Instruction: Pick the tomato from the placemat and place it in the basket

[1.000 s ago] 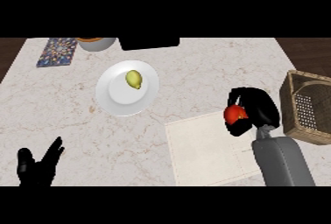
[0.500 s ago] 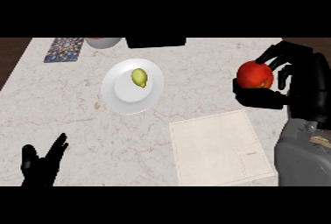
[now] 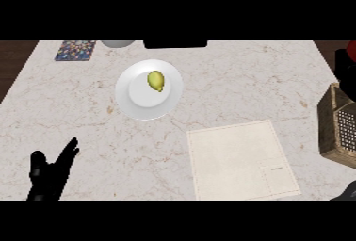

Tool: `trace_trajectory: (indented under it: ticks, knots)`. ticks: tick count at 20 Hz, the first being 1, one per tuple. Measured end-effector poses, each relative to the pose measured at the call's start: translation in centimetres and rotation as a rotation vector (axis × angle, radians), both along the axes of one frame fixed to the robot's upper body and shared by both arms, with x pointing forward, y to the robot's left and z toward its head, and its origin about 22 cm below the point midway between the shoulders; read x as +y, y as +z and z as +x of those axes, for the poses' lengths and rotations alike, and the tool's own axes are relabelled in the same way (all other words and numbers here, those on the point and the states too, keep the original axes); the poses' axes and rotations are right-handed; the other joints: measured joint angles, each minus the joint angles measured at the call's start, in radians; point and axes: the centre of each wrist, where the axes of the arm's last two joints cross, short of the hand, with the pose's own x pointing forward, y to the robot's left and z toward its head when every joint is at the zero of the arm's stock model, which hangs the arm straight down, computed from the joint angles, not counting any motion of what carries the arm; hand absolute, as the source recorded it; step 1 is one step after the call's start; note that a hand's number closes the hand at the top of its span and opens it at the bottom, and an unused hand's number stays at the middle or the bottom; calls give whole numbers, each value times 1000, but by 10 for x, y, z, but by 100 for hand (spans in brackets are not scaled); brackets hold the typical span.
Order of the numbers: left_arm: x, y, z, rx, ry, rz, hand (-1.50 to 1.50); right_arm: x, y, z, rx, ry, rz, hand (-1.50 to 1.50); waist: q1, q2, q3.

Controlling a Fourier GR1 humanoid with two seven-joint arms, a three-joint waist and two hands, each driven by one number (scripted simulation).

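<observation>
Head view: basket at right edge

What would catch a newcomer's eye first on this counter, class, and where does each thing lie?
The white plate left of centre stands out, with a yellow-green fruit on its upper part. Below and to its right lies a pale placemat with nothing on it, and a wicker basket shows at the right edge. The left hand rests open at the lower left, fingers up.
</observation>
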Motion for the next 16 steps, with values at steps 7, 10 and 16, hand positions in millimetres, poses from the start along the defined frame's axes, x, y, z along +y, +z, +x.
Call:
trace_trajectory:
  ticks: [7,10,16]
  knots:
    - [-5,-1,6,-6,-12,-5,0,-44,40,6,-3,-69,-8,150,9,6,2]
    - [-7,-1,5,-15,-11,-1,0,-67,46,10,34,-102,-24,150,15,8,2]
    - [-6,1,11,-10,-27,-14,0,-114,49,26,133,-139,-25,150,27,14,3]
